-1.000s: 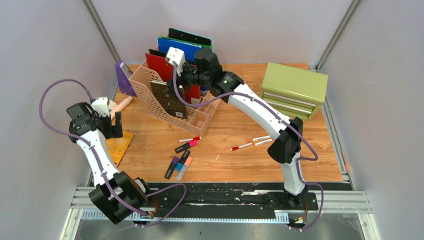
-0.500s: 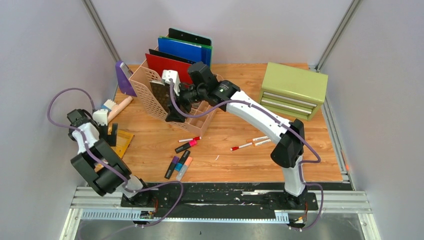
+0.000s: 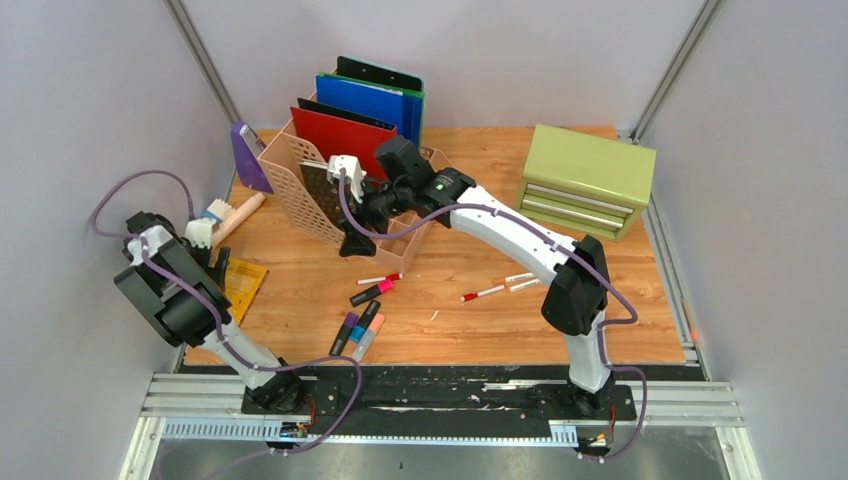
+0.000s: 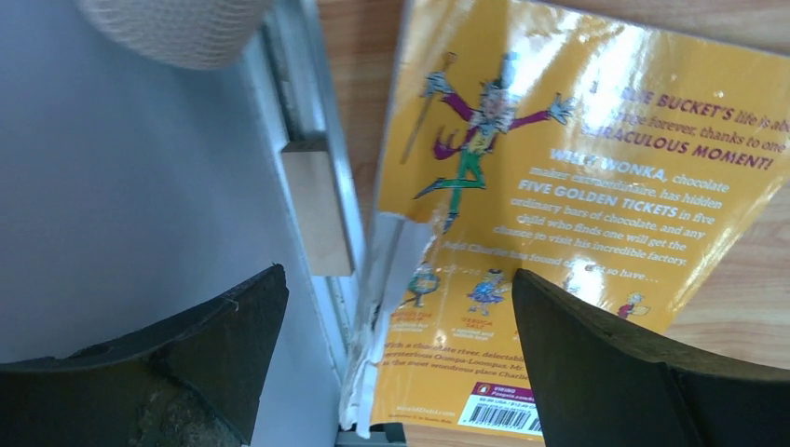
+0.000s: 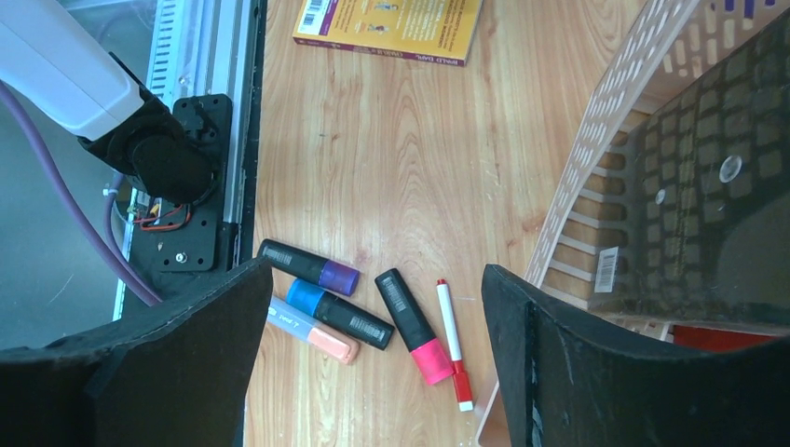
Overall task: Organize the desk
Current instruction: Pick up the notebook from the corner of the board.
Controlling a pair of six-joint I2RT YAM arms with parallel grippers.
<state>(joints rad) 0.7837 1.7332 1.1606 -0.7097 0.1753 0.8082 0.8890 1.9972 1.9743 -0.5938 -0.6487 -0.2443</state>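
The desk (image 3: 450, 320) is light wood with a black rail along its front. A yellow paperback (image 4: 578, 186) lies back cover up at the desk's left edge (image 3: 243, 285). My left gripper (image 4: 396, 279) hangs open just over the book's torn spine, one finger over the wall side and one over the cover. My right gripper (image 5: 374, 275) is open and empty above the desk, beside the front corner of the pink file organizer (image 3: 335, 205). Below it lie three highlighters (image 5: 317, 298), a pink-capped highlighter (image 5: 415, 326) and a red pen (image 5: 454, 345).
Red, blue and black folders stand in the organizer, with a dark patterned notebook (image 5: 708, 168) in its front slot. Three more pens (image 3: 500, 287) lie mid-desk. A green drawer cabinet (image 3: 585, 180) stands back right. A peach roll (image 3: 240, 212) and a purple item (image 3: 250, 157) sit back left.
My left arm folded back and lowered its gripper onto the book's left edge. My right gripper dropped from above the organizer to its front corner, facing down at the markers.
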